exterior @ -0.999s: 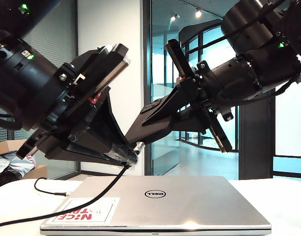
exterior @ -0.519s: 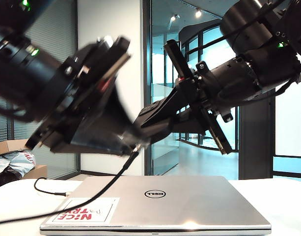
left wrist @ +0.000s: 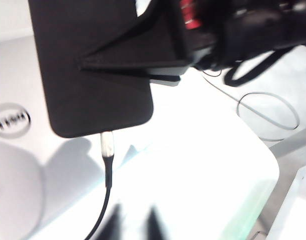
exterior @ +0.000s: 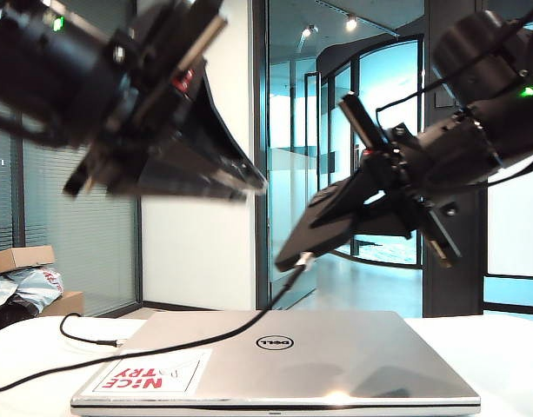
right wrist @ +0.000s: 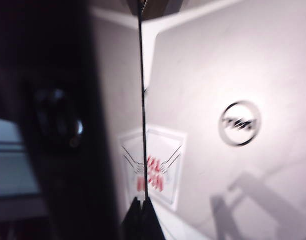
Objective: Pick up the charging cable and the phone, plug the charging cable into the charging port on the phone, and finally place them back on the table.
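The black phone (exterior: 305,239) hangs tilted above the laptop, and my right gripper (exterior: 323,213) is shut on it. The charging cable's silver plug (exterior: 306,258) sits in the charging port on the phone's lower short edge. The black charging cable (exterior: 205,334) droops from there across the laptop and off to the left. My left gripper (exterior: 253,184) is raised at upper left, clear of both. In the left wrist view the phone (left wrist: 93,60), plug (left wrist: 107,145) and cable (left wrist: 105,200) show. My left gripper (left wrist: 134,225) stands open and empty beside the cable. In the right wrist view my right gripper (right wrist: 141,212) is pressed shut.
A closed silver Dell laptop (exterior: 336,356) with a red-lettered sticker (exterior: 149,373) lies on the white table (exterior: 509,365) under both arms. A thin grey cord loop (left wrist: 267,115) lies on the floor farther off. A cardboard box (exterior: 23,258) stands behind at the left.
My left gripper has let go of the cable's plug and risen. The right gripper has swung to the right with the phone, and the plug has stayed in it.
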Available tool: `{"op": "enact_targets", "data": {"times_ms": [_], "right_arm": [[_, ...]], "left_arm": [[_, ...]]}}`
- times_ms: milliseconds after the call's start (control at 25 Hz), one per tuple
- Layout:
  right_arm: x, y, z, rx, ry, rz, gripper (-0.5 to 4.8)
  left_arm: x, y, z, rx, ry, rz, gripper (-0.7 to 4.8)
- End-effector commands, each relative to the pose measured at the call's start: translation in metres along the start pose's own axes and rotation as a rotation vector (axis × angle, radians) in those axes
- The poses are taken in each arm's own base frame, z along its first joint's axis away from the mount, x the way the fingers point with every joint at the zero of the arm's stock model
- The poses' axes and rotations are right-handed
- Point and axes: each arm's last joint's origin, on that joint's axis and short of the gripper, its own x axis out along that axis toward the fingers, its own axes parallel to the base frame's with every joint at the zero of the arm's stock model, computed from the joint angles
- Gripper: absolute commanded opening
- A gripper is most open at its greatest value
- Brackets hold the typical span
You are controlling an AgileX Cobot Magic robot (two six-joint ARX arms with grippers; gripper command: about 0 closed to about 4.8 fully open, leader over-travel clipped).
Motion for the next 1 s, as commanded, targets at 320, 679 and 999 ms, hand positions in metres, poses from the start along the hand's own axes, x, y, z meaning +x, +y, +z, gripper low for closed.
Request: {"op": "enact_targets", "data": {"times_ms": [320, 679, 999], "right_arm": [[-0.084, -0.037, 0.05, -0.06, 0.211, -0.348, -0.06], [-0.089, -0.076, 0.088, 0.023, 0.383, -0.459, -0.06], [-0.058, -0.112, 0.097, 0.077, 0.521, -0.537, -0.06]], "left_arm": [[-0.027, -0.003, 0.077, 0.095, -0.058, 0.087, -0.06], [-0.03, 0.005, 0.084, 0.109, -0.081, 0.119, -0.06], [-0.03, 0.005, 0.084, 0.109, -0.082, 0.119, -0.06]]}}
